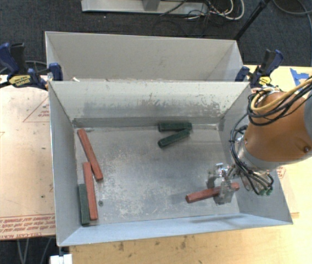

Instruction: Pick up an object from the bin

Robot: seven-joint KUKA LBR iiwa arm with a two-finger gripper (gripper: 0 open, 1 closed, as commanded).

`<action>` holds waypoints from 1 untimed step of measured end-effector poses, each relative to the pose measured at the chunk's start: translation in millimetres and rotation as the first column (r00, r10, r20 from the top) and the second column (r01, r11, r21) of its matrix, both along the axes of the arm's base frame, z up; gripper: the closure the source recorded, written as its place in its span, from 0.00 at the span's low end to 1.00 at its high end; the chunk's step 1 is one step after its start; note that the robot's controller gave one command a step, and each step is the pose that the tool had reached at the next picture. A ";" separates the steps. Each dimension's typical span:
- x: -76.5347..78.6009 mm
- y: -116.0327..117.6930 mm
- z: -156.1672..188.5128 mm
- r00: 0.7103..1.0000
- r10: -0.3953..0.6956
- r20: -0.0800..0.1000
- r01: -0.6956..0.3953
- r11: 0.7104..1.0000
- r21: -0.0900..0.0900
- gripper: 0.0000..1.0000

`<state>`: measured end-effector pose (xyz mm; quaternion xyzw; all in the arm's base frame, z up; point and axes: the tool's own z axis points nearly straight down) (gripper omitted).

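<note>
Entry: the grey metal bin is viewed from above. The arm is seen reaching in from the right, its wrist wrapped in an orange wrist cover, with a bundle of dark cables below it.

The gripper is placed low in the front right corner of the bin, close to the right wall. The claw is drawn narrow, and a flat reddish-brown bar is clamped between its fingers. The bar is gripped near its right end, a short stub of which is seen past the fingers. The longer part is pointed left towards the middle of the floor and angled slightly towards the front wall. It cannot be told from this angle whether the bar is raised off the floor or resting on it; it appears to be low.

Other contents are noted well apart from the gripper. A rear dark green bar is laid along the foot of the back wall, with a tilted dark green bar just in front of it. At the left side a slanted reddish-brown bar is found, its lower end just beside the top of a straight reddish-brown bar. A short dark green bar is set against the straight bar's left edge.
</note>
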<state>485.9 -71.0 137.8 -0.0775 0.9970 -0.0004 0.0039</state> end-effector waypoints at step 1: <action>1.6 0.8 31.5 1.000 -0.001 -0.002 0.001 1.000 0.000 1.00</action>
